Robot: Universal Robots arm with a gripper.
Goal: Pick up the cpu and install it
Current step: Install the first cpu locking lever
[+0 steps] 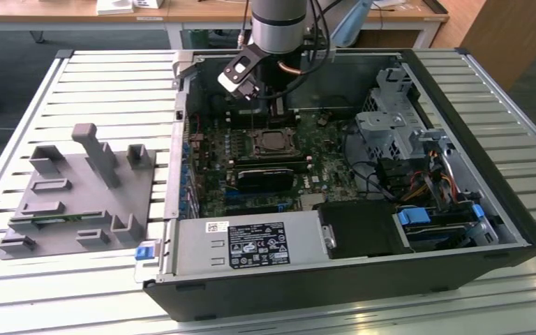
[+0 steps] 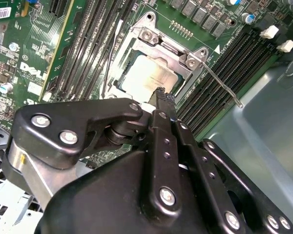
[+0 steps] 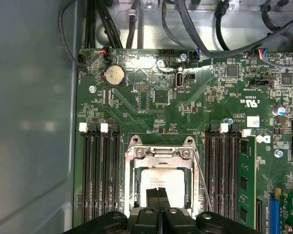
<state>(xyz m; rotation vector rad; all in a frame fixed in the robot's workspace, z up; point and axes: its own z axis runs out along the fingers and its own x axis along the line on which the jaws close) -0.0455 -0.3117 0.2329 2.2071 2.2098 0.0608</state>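
The cpu point(image 3: 162, 181) is seen seated in the socket of the green motherboard point(image 3: 151, 105), framed by the silver metal retention bracket point(image 3: 158, 151), with its pale metal top facing up in both wrist views point(image 2: 149, 78). The gripper point(image 3: 157, 196) is held directly above the chip, its two black fingers point(image 2: 162, 105) pressed together with no gap visible between them and nothing held. A thin metal socket lever point(image 2: 222, 85) is seen angled out beside the bracket, over the black memory slots point(image 2: 219, 73). In the exterior view, the arm point(image 1: 278, 24) is lowered into the open computer case point(image 1: 473, 139), which lies on a slatted white table point(image 1: 109, 77); a grey parts holder point(image 1: 77, 199) sits at the exterior view's left of the case.
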